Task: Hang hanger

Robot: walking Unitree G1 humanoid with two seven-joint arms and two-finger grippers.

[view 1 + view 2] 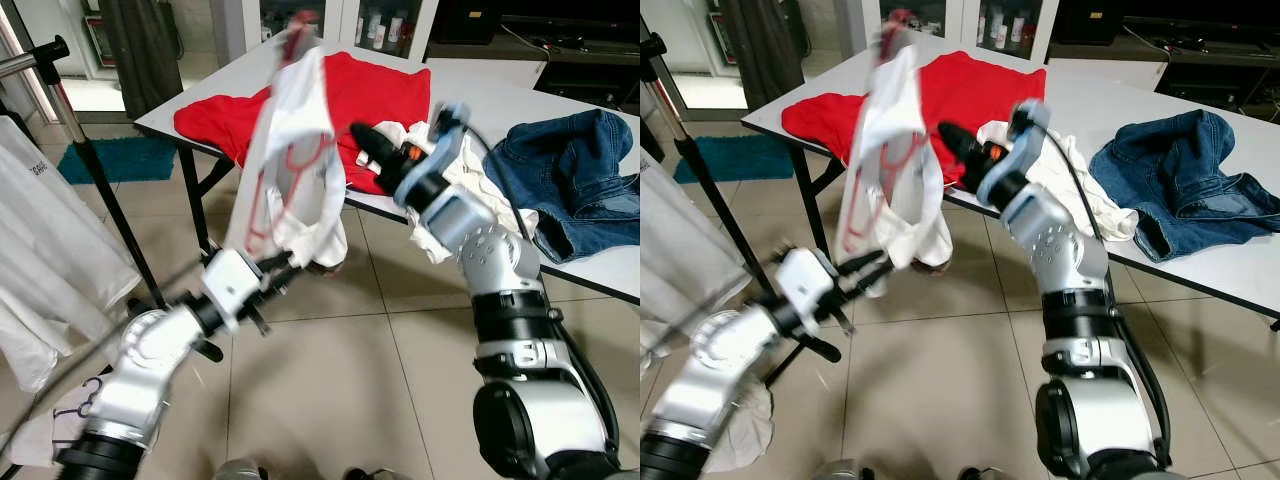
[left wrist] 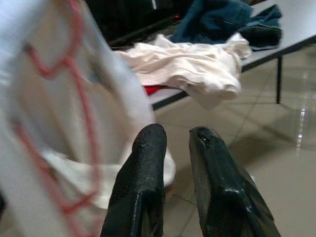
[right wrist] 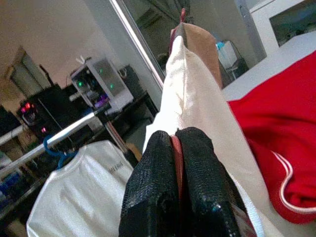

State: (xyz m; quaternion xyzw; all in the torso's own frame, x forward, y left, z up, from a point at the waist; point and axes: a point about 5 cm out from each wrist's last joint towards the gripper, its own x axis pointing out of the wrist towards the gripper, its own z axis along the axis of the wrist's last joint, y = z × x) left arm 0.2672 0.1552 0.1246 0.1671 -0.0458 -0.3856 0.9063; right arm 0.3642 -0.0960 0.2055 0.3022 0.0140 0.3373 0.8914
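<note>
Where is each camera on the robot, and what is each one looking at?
Left eye view: on the head, looking down at the table; both silver arms show.
Right eye view: beside it, same scene, with the white shirt on its red hanger.
Left wrist view: along the left gripper, fingers apart, beside the shirt.
Right wrist view: along the right gripper, shut on the hanger.
All four views share the white shirt.

Head stereo pair looks forward and down over both arms at the table (image 1: pixel 520 100). Each wrist camera looks closely along its own fingers; all views share the white shirt (image 1: pixel 290 160).
</note>
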